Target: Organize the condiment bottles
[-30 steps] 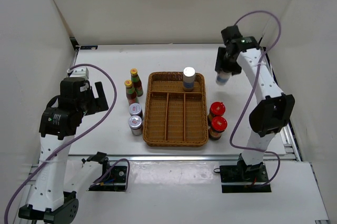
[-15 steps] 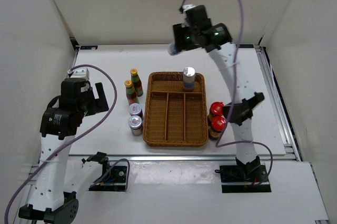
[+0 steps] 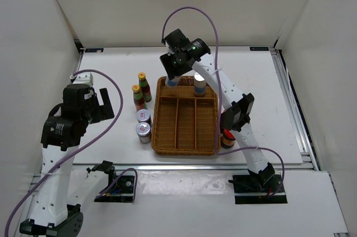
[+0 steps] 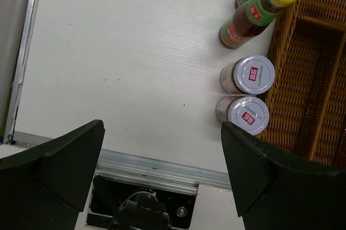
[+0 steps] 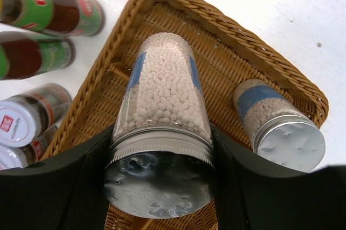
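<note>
Wicker marks the goal: the tray (image 3: 177, 128) sits mid-frame in the top view, its three long compartments bare. At the far left, the left gripper (image 4: 162, 130) hangs spread wide and empty over the table, apart from every bottle. Just left of the tray, the two yellow-capped bottles (image 4: 254, 16) stand on the table, and below them the two silver-lidded jars (image 4: 248, 76) stand just beside the tray's left rim; none of the four is in yet. Over the tray's upper left corner, the right gripper (image 5: 162, 186) is clamped on a shaker (image 5: 162, 84), cap towards the wrist, its base pointing into the far compartment; whether it touches the weave I cannot tell. To its right, the second shaker (image 3: 199, 83) already stands in that same compartment. At the tray's lower right, a red-capped jar (image 3: 226, 139) shows only in part behind the right arm, on the table outside; its twin is hidden. By my reckoning one bottle is placed, one is being set down, and six remain.
</note>
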`<action>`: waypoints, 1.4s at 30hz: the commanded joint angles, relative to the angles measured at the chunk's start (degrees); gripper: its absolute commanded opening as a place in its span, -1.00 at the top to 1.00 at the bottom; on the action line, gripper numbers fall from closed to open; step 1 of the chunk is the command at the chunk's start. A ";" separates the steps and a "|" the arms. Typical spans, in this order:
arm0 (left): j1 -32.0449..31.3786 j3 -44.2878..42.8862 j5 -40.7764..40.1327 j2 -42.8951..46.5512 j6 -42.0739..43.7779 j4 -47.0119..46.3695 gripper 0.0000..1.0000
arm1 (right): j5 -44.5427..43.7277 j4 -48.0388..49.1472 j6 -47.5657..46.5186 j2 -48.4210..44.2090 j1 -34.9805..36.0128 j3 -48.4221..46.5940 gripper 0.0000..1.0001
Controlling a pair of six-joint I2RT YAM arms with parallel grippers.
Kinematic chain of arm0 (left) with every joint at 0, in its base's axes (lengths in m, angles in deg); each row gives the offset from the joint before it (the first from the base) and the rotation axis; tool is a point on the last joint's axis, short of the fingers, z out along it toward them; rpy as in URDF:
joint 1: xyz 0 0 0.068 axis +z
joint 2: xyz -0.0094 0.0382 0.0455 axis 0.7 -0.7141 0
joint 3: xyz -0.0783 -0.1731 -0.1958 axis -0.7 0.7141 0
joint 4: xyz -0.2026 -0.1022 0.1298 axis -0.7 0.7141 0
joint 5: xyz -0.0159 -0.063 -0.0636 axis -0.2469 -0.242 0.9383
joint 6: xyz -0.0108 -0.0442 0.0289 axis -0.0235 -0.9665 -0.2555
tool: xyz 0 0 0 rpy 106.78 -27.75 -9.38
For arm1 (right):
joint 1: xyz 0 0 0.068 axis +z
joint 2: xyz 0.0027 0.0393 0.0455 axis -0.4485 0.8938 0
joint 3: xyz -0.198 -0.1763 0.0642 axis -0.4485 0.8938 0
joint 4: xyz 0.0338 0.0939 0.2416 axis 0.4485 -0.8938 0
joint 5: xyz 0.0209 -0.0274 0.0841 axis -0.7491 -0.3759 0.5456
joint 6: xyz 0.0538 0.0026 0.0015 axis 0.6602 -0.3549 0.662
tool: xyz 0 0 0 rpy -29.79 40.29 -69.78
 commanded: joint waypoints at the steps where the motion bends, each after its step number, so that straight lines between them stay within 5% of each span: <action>1: -0.24 -0.45 -1.41 0.92 0.13 1.13 -1.00 | -4.23 2.88 1.36 0.55 0.19 -1.52 0.81; 9: -0.24 -0.45 -1.41 0.92 0.13 1.66 -1.00 | -6.26 1.75 3.92 5.38 0.19 -1.70 0.60; 14: -0.24 -0.45 -2.55 0.92 0.66 1.66 -1.00 | -6.26 1.12 5.15 7.49 0.19 -1.08 0.10; 21: -0.24 -0.45 -3.08 -0.22 0.66 1.66 -1.00 | -5.74 1.12 5.67 7.50 -0.34 -2.14 -1.00; 27: -0.24 -0.98 -3.08 -0.75 0.66 1.66 -1.00 | -7.84 -1.24 5.67 3.99 -0.86 -14.82 -1.00; 30: -0.24 -0.98 -3.08 -0.75 0.66 1.66 -1.00 | -18.43 -1.25 5.67 -0.83 -0.86 -19.18 -1.00; 32: -0.24 -0.98 -3.08 -0.75 0.66 1.66 -1.00 | -30.37 0.50 4.37 -5.84 -0.16 -17.09 -1.00; 36: -0.24 0.08 -2.55 -0.75 0.13 1.13 -1.00 | -38.77 -4.37 4.51 -11.55 -2.00 -12.87 -1.00; 41: -0.76 0.61 -2.55 -1.28 0.13 -0.01 -1.00 | -34.76 -21.73 20.80 -15.69 -11.21 -4.37 -1.00; 42: -1.29 0.61 -2.55 -1.80 0.13 -0.01 -1.00 | -30.48 -21.73 23.31 -20.14 -11.84 7.93 -1.00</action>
